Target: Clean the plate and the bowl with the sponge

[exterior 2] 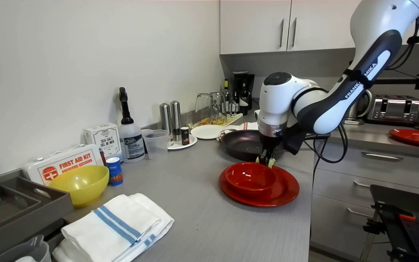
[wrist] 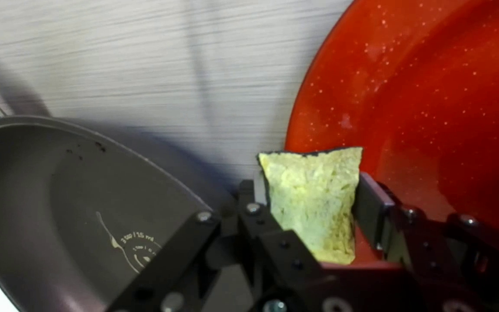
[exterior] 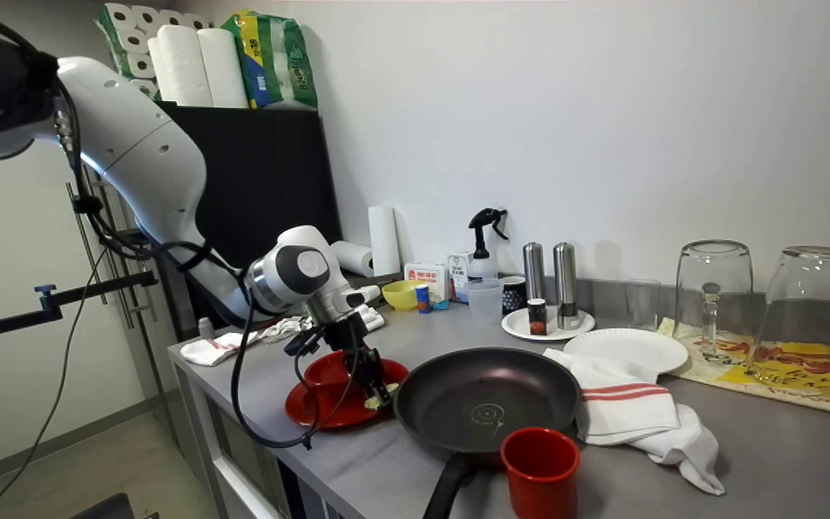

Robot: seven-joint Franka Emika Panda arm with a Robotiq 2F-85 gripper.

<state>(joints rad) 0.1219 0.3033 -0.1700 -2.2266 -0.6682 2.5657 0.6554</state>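
The red plate (exterior: 300, 412) lies on the counter with the red bowl (exterior: 319, 382) sitting on it; the plate (exterior 2: 290, 189) and bowl (exterior 2: 250, 193) show in both exterior views. In the wrist view pale spots dot the plate (wrist: 340, 91). My gripper (wrist: 312, 190) is shut on the yellow-green sponge (wrist: 312, 203), which spans between its fingers. The sponge is at the plate's edge on the pan side, beside the bowl; I cannot tell if it touches the plate. The sponge also shows low beside the bowl in both exterior views (exterior: 374, 404) (exterior 2: 270, 162).
A dark frying pan (exterior: 487, 396) stands close beside the plate. A red cup (exterior: 541, 476) and a white towel (exterior: 624, 404) are near it. A white plate (exterior 2: 206, 131), a yellow bowl (exterior 2: 82, 183) and folded towels (exterior 2: 118, 225) are also on the counter. The counter edge runs close by the red plate.
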